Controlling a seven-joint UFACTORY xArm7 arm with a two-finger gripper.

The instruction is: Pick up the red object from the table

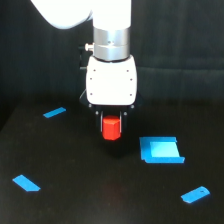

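Gripper [112, 129] clenched on the red object [111, 128], which sits between its dark fingers above the table [100, 200], with blue pieces noted from near to far: two slips [26, 183] [195, 194], square [161, 150], slip [54, 112].

The end effector [111, 126] hangs over the middle of the bench [90, 200]. The block [111, 128] sits between its fingers; whether the block touches the bench cannot be told. A square piece [160, 150] lies on the bench just to the exterior view's right of the block. A thin strip [54, 112] lies farther back on the exterior view's left. A flat piece [26, 183] lies near the front left, and another flat piece [195, 194] near the front right.
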